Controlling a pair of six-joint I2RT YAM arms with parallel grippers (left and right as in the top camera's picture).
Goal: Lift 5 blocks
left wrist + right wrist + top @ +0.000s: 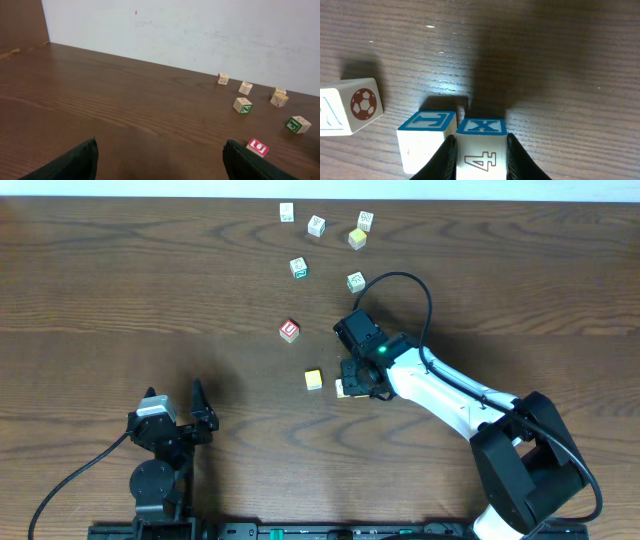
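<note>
The pale wooden cube with a blue X on top and a 4 on its front (481,150) lies squarely between the right jaws, which are clamped on its two sides. A similar blue-topped wooden cube (426,137) touches it, level with it on the brown wooden desk (560,60). The left jaws stand wide apart, holding nothing, well apart from the red-faced cube (258,147).
</note>
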